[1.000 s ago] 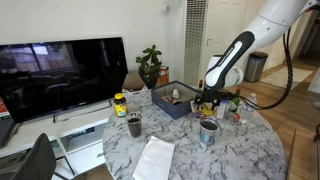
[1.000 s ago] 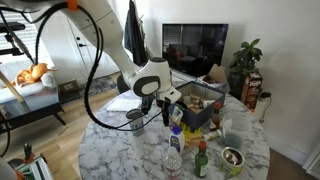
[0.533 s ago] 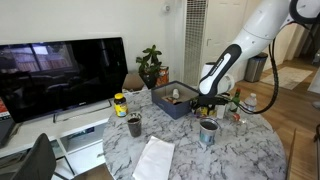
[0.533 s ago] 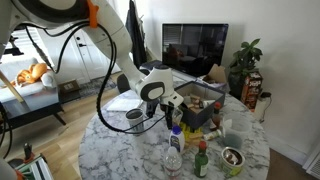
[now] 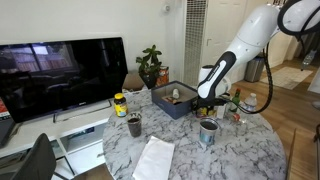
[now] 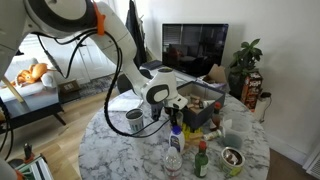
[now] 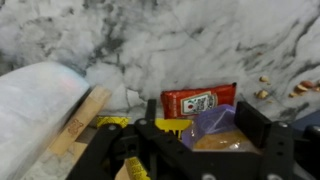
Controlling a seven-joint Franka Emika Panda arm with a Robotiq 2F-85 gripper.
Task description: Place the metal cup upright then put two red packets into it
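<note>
on the marble tabletop (image 7: 180,40), one red packet (image 7: 198,101) lies flat just ahead of the tool (image 7: 202,120), whose jaws stand spread in the wrist view. the metal cup (image 5: 208,132) stands upright near the arm in both exterior views, well apart from a darker cup (image 5: 134,125).

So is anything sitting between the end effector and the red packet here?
Partly. In the wrist view the red packet lies flat on the marble just beyond the end effector. A purple wrapper and a yellow item crowd its near edge between the fingers. Its top face looks uncovered.
</note>
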